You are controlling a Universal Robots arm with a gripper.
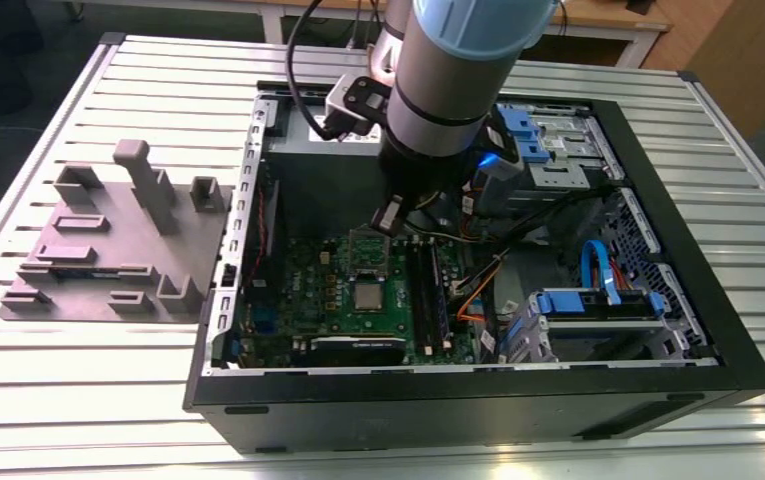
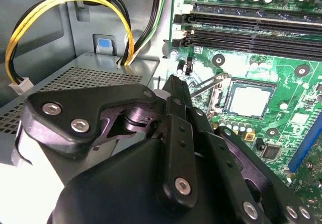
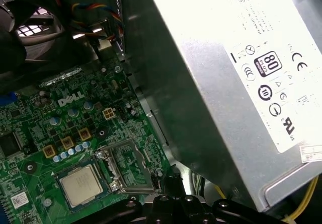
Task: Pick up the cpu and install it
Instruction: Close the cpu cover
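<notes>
The cpu [image 1: 370,293], a small silvery square, lies flat in the socket of the green motherboard [image 1: 315,290] inside the open computer case. It is seen in both wrist views [image 2: 250,99] [image 3: 80,184]. Beside it the socket's metal frame [image 3: 128,166] stands swung open. My gripper [image 1: 389,222] hangs above the board just behind the socket, near the power supply. It is shut with nothing in it. Its black tip [image 2: 176,85] [image 3: 171,179] sits next to the open frame, apart from the cpu.
The black case [image 1: 489,400] lies on its side on a slatted metal table [image 1: 89,400]. A grey block [image 1: 115,250] with slots and posts stands at the exterior view's left. The silver power supply [image 3: 241,73], yellow cables [image 2: 30,27], memory slots [image 2: 251,25] and blue drive bays [image 1: 596,300] crowd the case.
</notes>
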